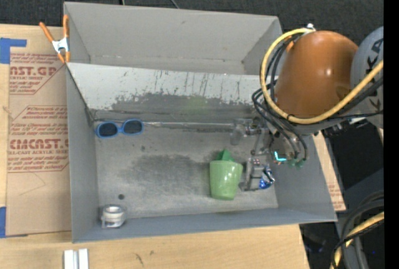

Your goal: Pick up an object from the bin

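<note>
Three things lay in the bin (pixel 168 37); my gripper (pixel 252 177) stood just beside the green cup (pixel 224 181) at the front right, whether clenched or released I could not tell; blue sunglasses (pixel 118 128) and a small silvery cap (pixel 113 216) lay far left.

The wrist carries a glossy orange dome cover (pixel 315 74) at the right of the frame, ringed by looped yellow cables (pixel 267 68) and black cables (pixel 269 113), with a pale grey arm link (pixel 372 52) bearing black lettering at far right and a silver metal claw (pixel 252 177) with blue and teal spots below.
</note>
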